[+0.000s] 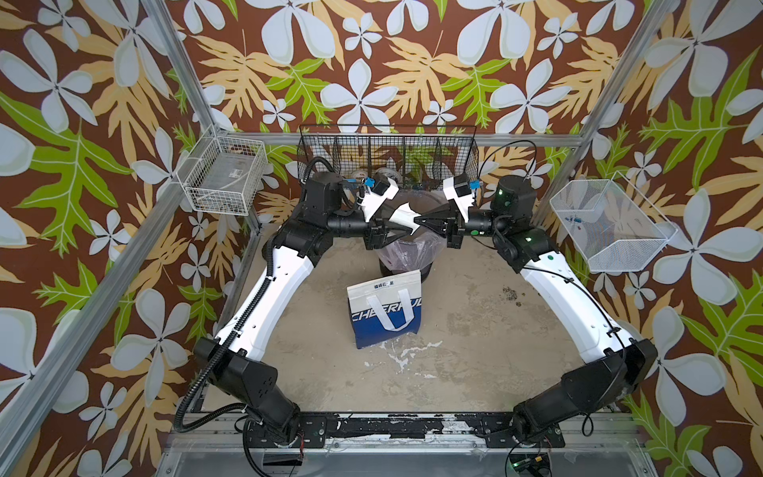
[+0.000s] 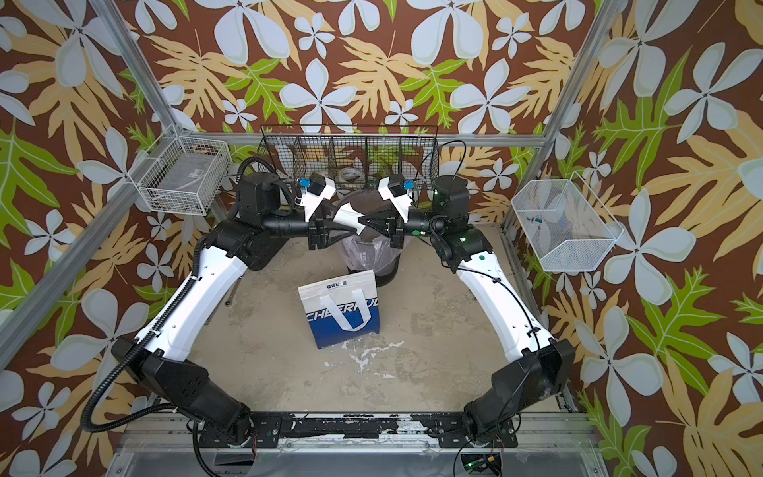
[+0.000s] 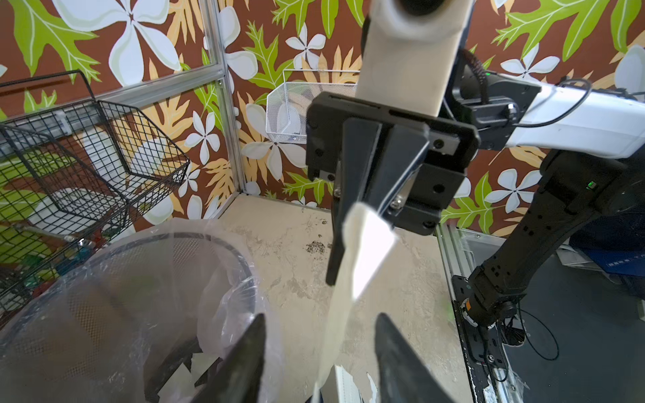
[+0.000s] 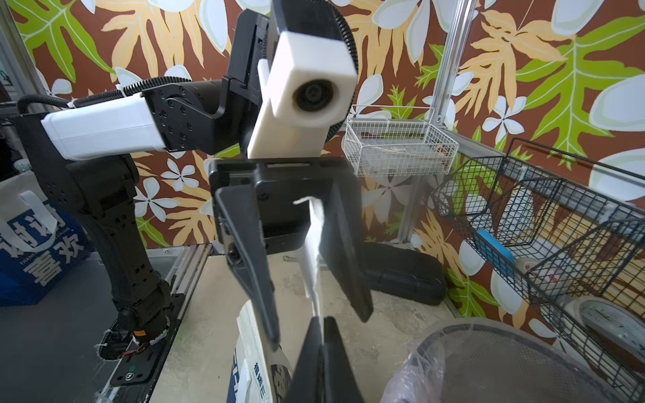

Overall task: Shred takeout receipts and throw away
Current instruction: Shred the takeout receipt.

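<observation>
On my left, the left gripper point(image 3: 321, 317) is released. Its fingers stand well apart, and the paper only runs through the gap between them; I cannot tell whether it brushes either finger. Moving right, the takeout receipt point(image 3: 366, 254) is down to one torn white strip with a ragged edge. In both top views it hangs in the air between the two arms, above the lined bin point(image 3: 216, 244). Further right, the right gripper point(image 4: 320, 322) is clenched on the strip's end, fingertips pressed together with the paper pinched between them, so that arm alone carries it.

I judge the job well along. White scraps point(image 3: 176, 382) already lie at the bottom of the bin, so some tearing and dropping is done. What remains, as far as I can see, is this last strip: either another tear, for which the left gripper would need a fresh hold, or a plain release over the bin. The tote bag point(image 1: 384, 326) stands on the counter point(image 1: 475, 351) just in front of the bin; I cannot see whether it holds more receipts.
</observation>
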